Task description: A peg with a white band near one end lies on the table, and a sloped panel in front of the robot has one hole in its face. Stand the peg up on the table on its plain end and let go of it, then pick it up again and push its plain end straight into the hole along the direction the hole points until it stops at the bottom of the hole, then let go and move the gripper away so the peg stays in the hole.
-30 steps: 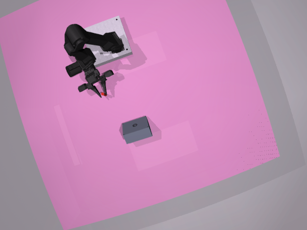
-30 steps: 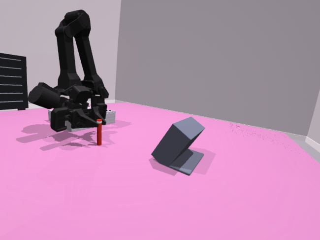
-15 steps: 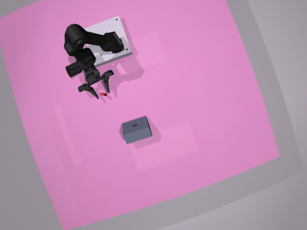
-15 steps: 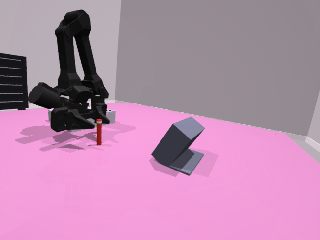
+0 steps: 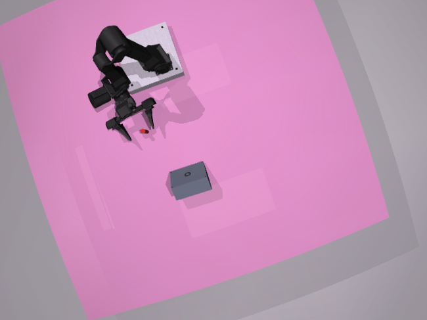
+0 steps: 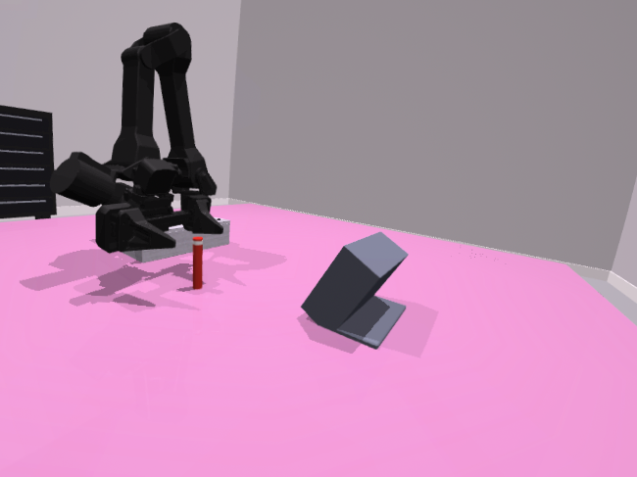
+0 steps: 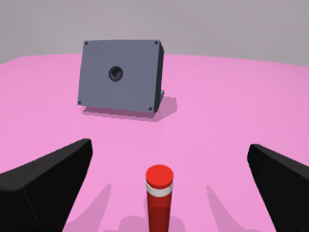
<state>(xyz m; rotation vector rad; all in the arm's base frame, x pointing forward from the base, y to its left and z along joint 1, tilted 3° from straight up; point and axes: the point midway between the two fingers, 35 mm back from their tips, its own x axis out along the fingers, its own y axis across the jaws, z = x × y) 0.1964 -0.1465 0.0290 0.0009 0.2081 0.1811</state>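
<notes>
The red peg (image 5: 144, 131) (image 6: 197, 267) (image 7: 159, 210) stands upright on the table, with its white band near the top end. My gripper (image 5: 142, 133) (image 6: 198, 237) (image 7: 172, 150) is wide open and empty. Its fingertips are on either side of the peg's upper end, at about the height of its top, and do not touch it. The grey-blue sloped panel (image 5: 179, 179) (image 6: 330, 286) (image 7: 95, 89) is beyond the peg from the arm. Its round hole (image 5: 187, 173) (image 7: 115, 73) is empty and shows near the middle of the face; the exterior view does not show it.
The arm's light metal base plate (image 5: 151, 35) (image 6: 159, 254) is behind the gripper. A thin foot plate (image 6: 390, 317) extends behind the panel on the table. A dark drawer cabinet (image 6: 24, 160) stands in the background at the far left of the exterior view.
</notes>
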